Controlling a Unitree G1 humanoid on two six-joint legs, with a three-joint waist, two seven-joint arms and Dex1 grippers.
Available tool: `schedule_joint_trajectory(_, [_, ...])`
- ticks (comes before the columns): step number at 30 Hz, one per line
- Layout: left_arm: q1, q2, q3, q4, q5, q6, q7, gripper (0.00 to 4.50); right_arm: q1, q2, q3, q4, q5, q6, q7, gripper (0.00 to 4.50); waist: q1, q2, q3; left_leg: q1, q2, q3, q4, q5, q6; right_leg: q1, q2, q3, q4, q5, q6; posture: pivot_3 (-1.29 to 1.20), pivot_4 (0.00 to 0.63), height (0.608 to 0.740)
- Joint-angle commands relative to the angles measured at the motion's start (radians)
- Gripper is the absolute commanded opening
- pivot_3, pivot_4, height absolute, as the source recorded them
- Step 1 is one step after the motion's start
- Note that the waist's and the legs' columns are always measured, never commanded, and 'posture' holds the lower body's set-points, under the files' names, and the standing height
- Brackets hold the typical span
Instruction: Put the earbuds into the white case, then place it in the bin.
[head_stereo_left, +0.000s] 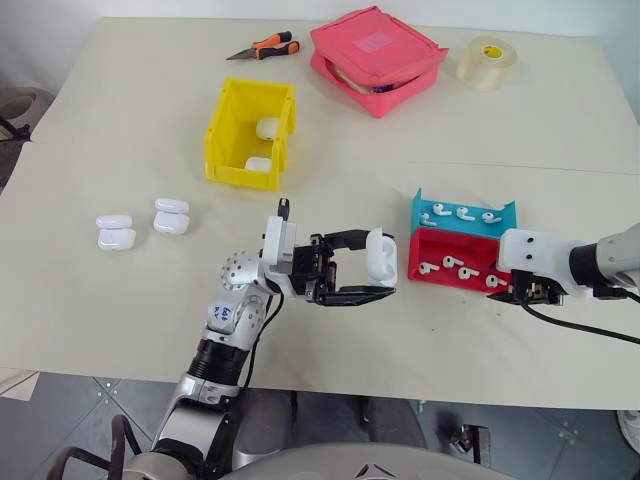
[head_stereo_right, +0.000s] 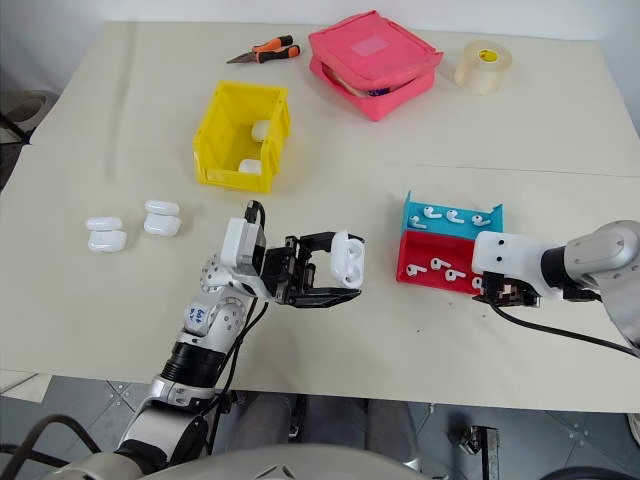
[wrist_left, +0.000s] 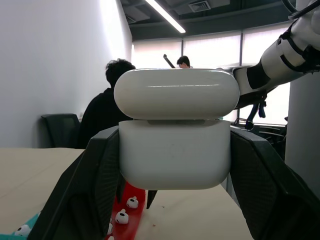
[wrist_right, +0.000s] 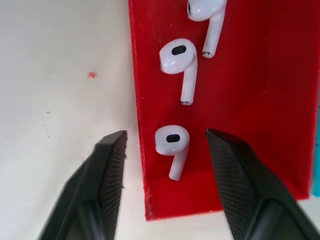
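Beige bench (head_stereo_left: 120, 140), my two pincers at work.
My left pincer (head_stereo_left: 372, 278) clamps the white case (head_stereo_left: 381, 254); my right pincer (wrist_right: 165, 150) stands apart around an earbud (wrist_right: 172, 142) in the red tray (wrist_right: 260, 100).

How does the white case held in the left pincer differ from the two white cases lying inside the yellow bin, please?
The held white case is clamped between the fingers of the left pincer above the table, while the cases in the bin rest on the floor of the yellow bin. The wrist view shows the held case's lid open; I cannot tell whether the binned ones are closed. All are small, glossy, white and rounded.
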Motion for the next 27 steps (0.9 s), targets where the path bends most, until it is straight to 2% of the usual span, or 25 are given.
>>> schedule_joint_trajectory(1, [0.002, 0.001, 0.0, -0.046, -0.012, -0.002, 0.001, 2.81, -0.02, 0.01, -0.006, -0.001, -0.015, -0.01, 0.012, 1.41, 0.0, 0.0, 0.0, 0.0, 0.0, 0.0, 0.0, 0.0, 0.0, 0.0, 0.0, 0.0, 0.0, 0.0, 0.0, 0.0, 0.15, 0.74])
schedule_joint_trajectory(5, [0.002, 0.006, 0.002, -0.049, -0.011, -0.003, 0.001, 2.81, -0.021, 0.019, -0.003, 0.001, -0.023, -0.01, 0.019, 0.12, 0.0, 0.0, 0.0, 0.0, 0.0, 0.0, 0.001, 0.0, 0.0, 0.0, 0.0, 0.0, 0.001, 0.0, 0.0, 0.0, 0.15, 0.74])
schedule_joint_trajectory(17, [0.002, 0.017, 0.002, -0.052, -0.012, 0.0, -0.003, 2.81, -0.036, 0.036, -0.032, -0.016, -0.011, 0.013, 0.035, 0.04, -0.002, 0.0, 0.0, 0.0, 0.0, 0.0, 0.002, 0.0, 0.0, 0.0, 0.0, 0.0, 0.002, 0.0, 0.0, 0.0, 0.15, 0.74])
schedule_joint_trajectory(20, [0.004, 0.022, 0.002, -0.053, -0.013, 0.004, -0.003, 2.81, -0.028, 0.027, -0.07, -0.03, 0.035, 0.033, 0.061, 0.66, -0.001, 0.0, 0.0, 0.0, 0.0, 0.0, 0.002, 0.0, 0.0, 0.0, 0.0, 0.0, 0.002, 0.0, 0.0, 0.0, 0.15, 0.74])
schedule_joint_trajectory(25, [0.007, 0.024, 0.001, -0.054, -0.013, 0.007, -0.001, 2.81, -0.022, 0.024, -0.106, -0.022, 0.059, -0.009, 0.073, 2.35, -0.001, 0.0, 0.0, 0.0, 0.0, 0.0, 0.002, 0.0, 0.0, 0.0, 0.0, 0.0, 0.002, 0.0, 0.0, 0.0, 0.15, 0.74])
schedule_joint_trajectory(27, [0.009, 0.023, 0.0, -0.056, -0.013, 0.008, -0.001, 2.81, -0.016, 0.022, -0.122, -0.012, 0.064, -0.048, 0.082, 2.35, -0.001, 0.0, 0.0, 0.0, 0.0, 0.0, 0.002, 0.0, 0.0, 0.0, 0.0, 0.0, 0.002, 0.0, 0.0, 0.0, 0.15, 0.74])
